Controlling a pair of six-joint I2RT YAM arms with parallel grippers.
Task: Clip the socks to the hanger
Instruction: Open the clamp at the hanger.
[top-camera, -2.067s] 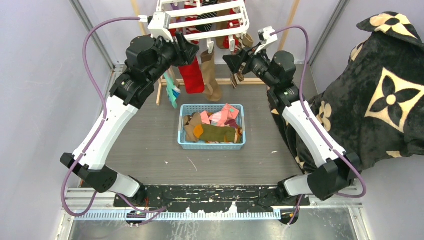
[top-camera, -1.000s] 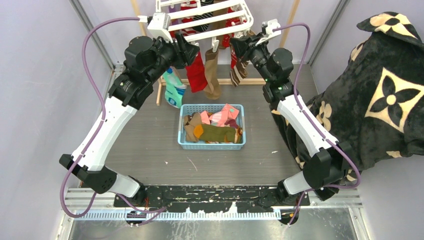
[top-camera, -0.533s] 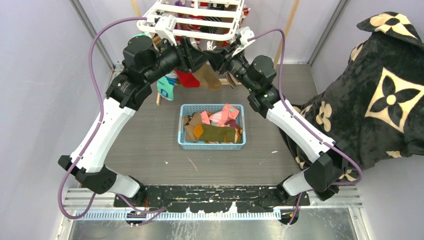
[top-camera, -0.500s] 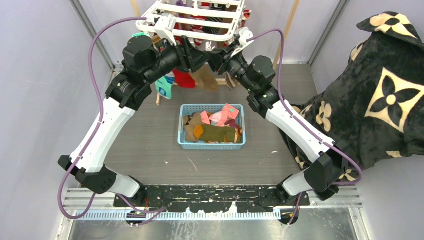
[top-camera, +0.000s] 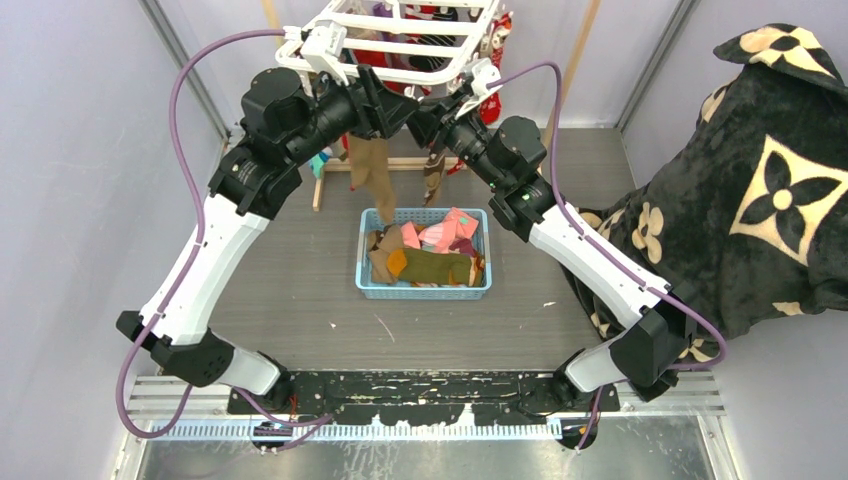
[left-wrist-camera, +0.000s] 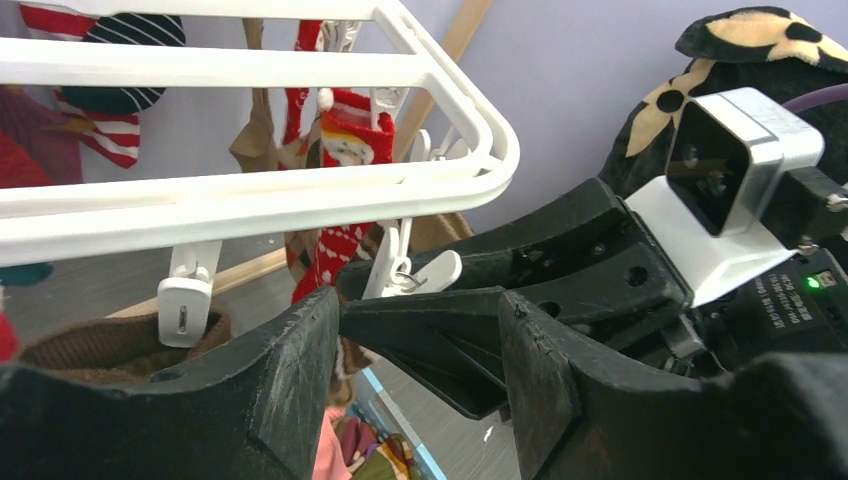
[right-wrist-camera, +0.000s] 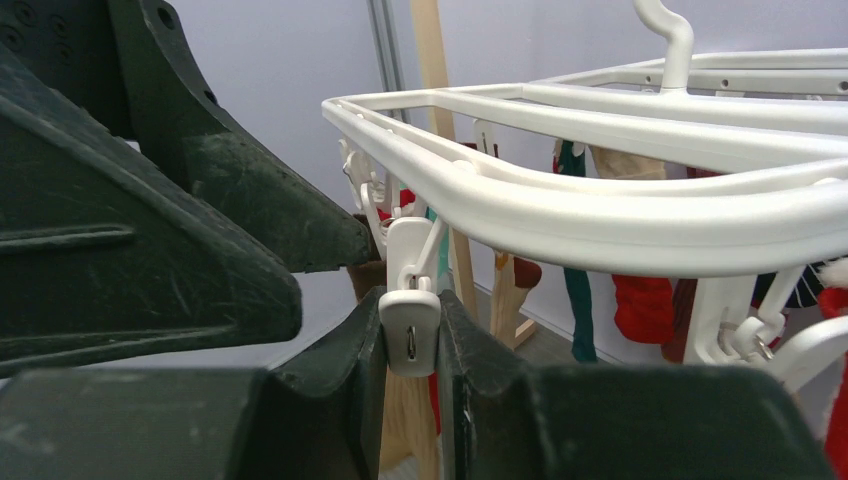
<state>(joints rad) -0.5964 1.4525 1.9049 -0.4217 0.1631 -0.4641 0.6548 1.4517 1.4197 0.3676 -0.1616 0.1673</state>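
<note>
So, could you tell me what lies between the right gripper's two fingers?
A white clip hanging from the hanger, seen in the right wrist view.

links: white shells (top-camera: 215, 250); joints: black (top-camera: 275, 105); cables: purple (top-camera: 171, 95); wrist cameras: white (left-wrist-camera: 745, 150); end effector fingers (left-wrist-camera: 290, 390): scuffed black

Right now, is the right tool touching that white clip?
Touching. The right wrist view shows the right tool pinching the white clip from both sides, no gap.
</note>
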